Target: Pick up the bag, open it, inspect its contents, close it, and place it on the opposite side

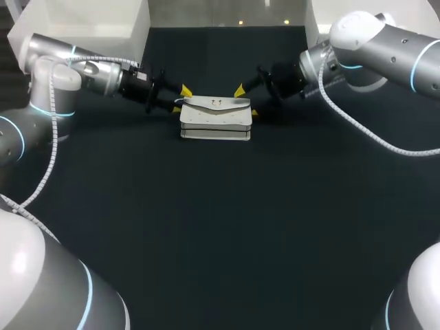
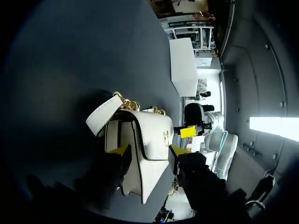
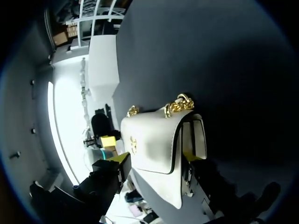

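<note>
A white flap bag (image 1: 215, 117) with a gold chain lies flap side up at the middle back of the dark table. My left gripper (image 1: 181, 100) is at its left end and my right gripper (image 1: 246, 102) is at its right end. In the left wrist view the bag (image 2: 145, 140) sits between the yellow fingers of the left gripper (image 2: 147, 152), one on the flap side and one on the back, both very close to it. The right wrist view shows the bag (image 3: 154, 144) the same way inside the right gripper (image 3: 156, 157). Both stand open, astride the bag.
A white box (image 1: 96, 24) stands at the back left corner and another (image 1: 323, 17) at the back right. The dark tabletop (image 1: 220, 227) stretches in front of the bag.
</note>
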Available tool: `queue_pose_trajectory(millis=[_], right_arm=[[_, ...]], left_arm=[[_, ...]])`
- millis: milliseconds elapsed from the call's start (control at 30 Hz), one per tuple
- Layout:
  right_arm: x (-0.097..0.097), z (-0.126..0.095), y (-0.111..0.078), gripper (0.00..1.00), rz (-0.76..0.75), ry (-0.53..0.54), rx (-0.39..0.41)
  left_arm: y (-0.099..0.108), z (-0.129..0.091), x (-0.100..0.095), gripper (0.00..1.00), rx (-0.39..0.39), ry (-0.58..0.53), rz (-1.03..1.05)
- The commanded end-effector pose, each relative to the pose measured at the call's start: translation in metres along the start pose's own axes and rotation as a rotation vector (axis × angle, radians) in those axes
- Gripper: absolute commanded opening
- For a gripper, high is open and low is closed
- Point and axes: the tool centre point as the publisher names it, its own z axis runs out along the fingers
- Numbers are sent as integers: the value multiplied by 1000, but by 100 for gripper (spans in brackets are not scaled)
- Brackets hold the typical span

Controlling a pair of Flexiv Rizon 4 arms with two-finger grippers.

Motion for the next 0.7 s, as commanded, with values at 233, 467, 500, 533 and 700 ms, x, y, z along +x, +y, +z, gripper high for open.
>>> queue_pose_trajectory(millis=[233,467,500,533,700], right_arm=[[-7,4,8,52,2,23,68],[-9,4,6,0,7,28,70],[-10,4,6,0,7,29,70],[-10,4,5,0,6,30,69],[-11,4,4,0,6,35,70]], left_arm=[[-9,9,-11,49,-5,10,-28],[-9,9,-13,0,-3,13,-38],[-9,9,-13,0,-2,14,-38],[-8,9,-14,0,-1,14,-38],[-6,6,-12,2,-5,16,-34]])
